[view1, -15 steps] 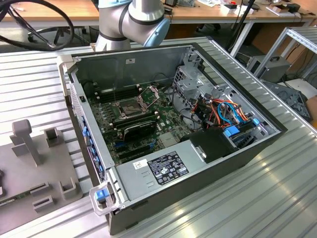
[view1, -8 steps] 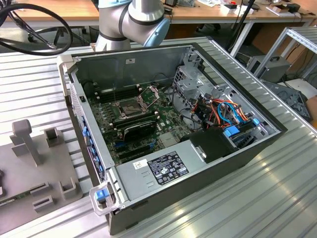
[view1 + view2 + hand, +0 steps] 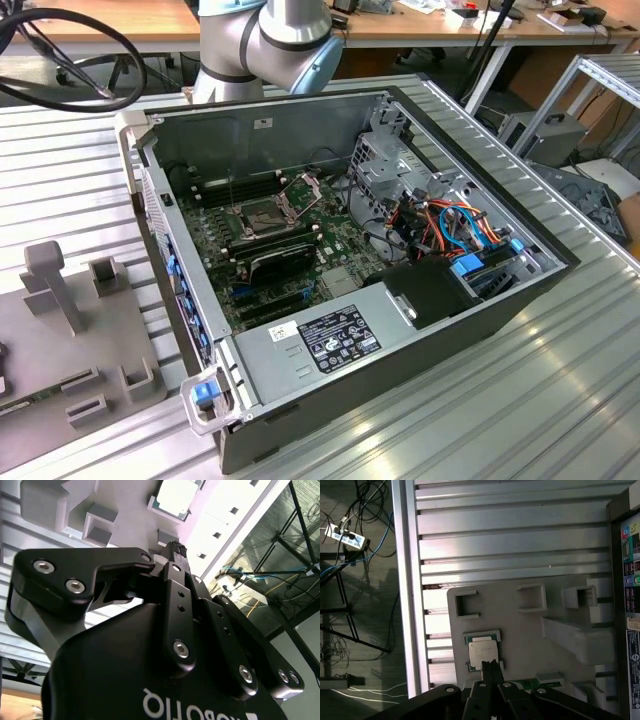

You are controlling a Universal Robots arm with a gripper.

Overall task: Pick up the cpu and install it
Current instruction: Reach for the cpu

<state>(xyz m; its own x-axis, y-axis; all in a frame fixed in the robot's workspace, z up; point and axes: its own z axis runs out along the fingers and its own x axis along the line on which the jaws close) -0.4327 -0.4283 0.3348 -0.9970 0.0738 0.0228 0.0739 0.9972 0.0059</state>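
Cpu (image 3: pixel 482 651) in grey holder (image 3: pixel 520 632), jaws closed near it, printed label (image 3: pixel 325 340) inside case (image 3: pixel 470 335)

The black metal tool (image 3: pixel 177 550), bolted linkages looming close, has its fingertips pressed together. Just beyond them a pale grey fixture plate (image 3: pixel 130 520) with raised blocks cradles the small square silver-topped cpu (image 3: pixel 175 495), all resting on the ribbed aluminium bench (image 3: pixel 7 530).
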